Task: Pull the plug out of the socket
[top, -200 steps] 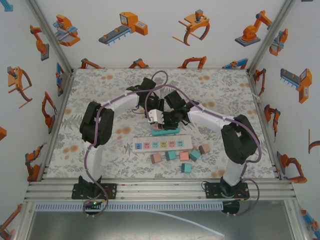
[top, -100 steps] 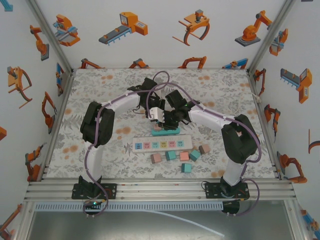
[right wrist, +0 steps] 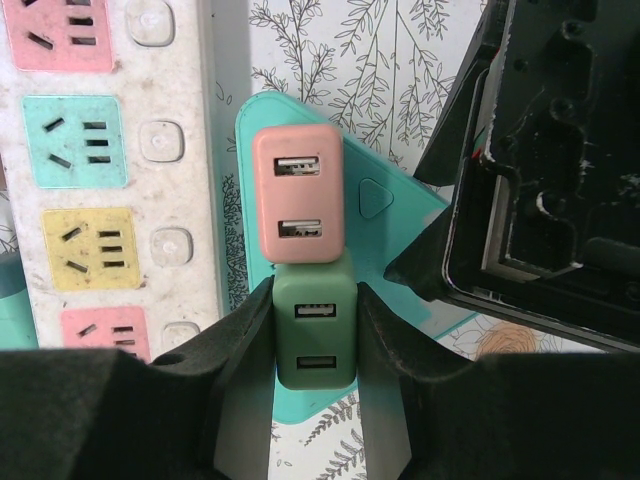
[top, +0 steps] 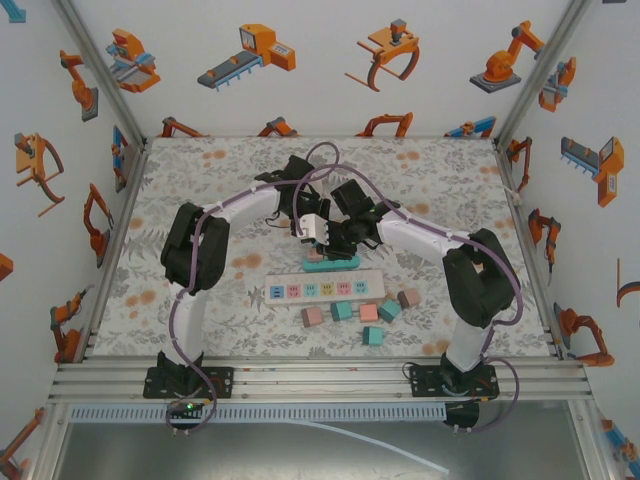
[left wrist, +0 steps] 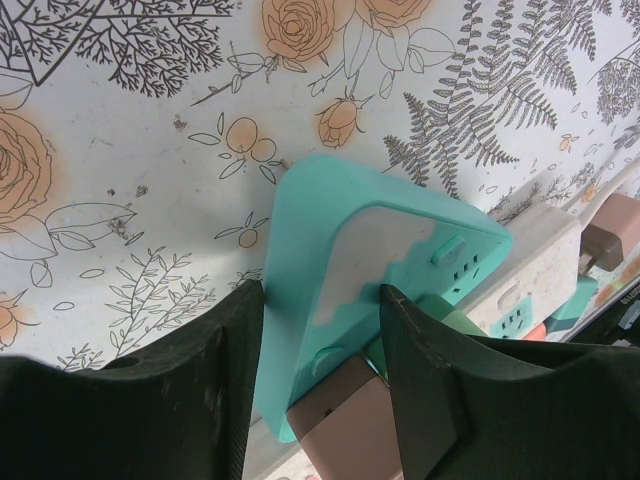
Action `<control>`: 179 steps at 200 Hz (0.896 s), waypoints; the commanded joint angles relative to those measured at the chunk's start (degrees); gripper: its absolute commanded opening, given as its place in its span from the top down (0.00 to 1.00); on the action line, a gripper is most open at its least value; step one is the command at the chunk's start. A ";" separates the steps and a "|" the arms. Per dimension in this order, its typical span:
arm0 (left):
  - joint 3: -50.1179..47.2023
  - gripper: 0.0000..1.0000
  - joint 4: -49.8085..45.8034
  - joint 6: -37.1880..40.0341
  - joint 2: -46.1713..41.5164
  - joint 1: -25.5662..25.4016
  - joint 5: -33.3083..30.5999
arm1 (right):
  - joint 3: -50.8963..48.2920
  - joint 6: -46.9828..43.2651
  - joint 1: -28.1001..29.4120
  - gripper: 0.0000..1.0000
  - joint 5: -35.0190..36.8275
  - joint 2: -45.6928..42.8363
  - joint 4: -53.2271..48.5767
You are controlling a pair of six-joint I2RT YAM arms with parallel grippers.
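Beside power strip [right wrist: 150, 170], socket [right wrist: 375, 200]; plug [right wrist: 315, 335] atop

The left arm [top: 195, 250] and the right arm [top: 478, 280] rise from their bases, fold at the elbows and reach inward until their wrists nearly meet. The left hand [left wrist: 322, 300] points down, with its fingers [left wrist: 200, 380] set against either side of the teal socket [left wrist: 340, 240]. The right hand [right wrist: 313, 300] comes in opposite, with its fingers [right wrist: 385, 340] pressed against both flanks of the green plug [right wrist: 315, 345].
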 commanded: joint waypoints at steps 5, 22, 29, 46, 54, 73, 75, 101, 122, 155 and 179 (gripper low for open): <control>-2.08 0.51 -4.38 3.91 5.71 -0.34 -9.86 | 1.47 0.77 -0.25 0.85 -3.69 -5.86 5.88; -1.98 0.51 -4.37 3.90 5.80 -0.35 -9.76 | 1.47 0.78 -0.25 0.85 -3.63 -6.18 5.25; -1.95 0.51 -4.44 3.91 5.86 -0.34 -9.71 | 1.37 0.78 -0.26 0.85 -3.44 -6.32 5.16; -1.75 0.51 -4.42 3.81 5.83 -0.36 -9.72 | 0.99 0.78 -0.29 0.85 -3.33 -6.95 5.16; -1.56 0.52 -4.38 3.73 5.92 -0.36 -9.69 | 0.71 0.78 -0.25 0.85 -3.27 -7.25 5.14; -1.42 0.52 -4.40 3.42 6.00 -0.33 -9.20 | 0.19 0.94 -0.25 0.85 -3.10 -8.04 5.18; -1.41 0.52 -4.30 3.38 6.00 -0.31 -9.16 | 0.21 0.95 -0.29 0.85 -3.05 -8.15 5.13; -1.47 0.52 -4.18 3.29 5.33 -0.37 -9.43 | -0.45 2.32 -0.25 0.86 -2.91 -10.12 5.16; -1.47 0.52 -3.95 3.33 4.13 -0.33 -9.90 | -1.15 6.18 -0.25 0.87 -2.92 -12.68 5.62; -1.39 0.52 -4.08 3.66 1.60 -0.33 -10.58 | -2.09 19.03 -0.27 0.87 -4.62 -18.96 6.45; -1.54 0.51 -4.09 3.85 -0.88 -0.32 -10.58 | -4.69 32.73 -0.17 0.89 -4.70 -25.73 9.60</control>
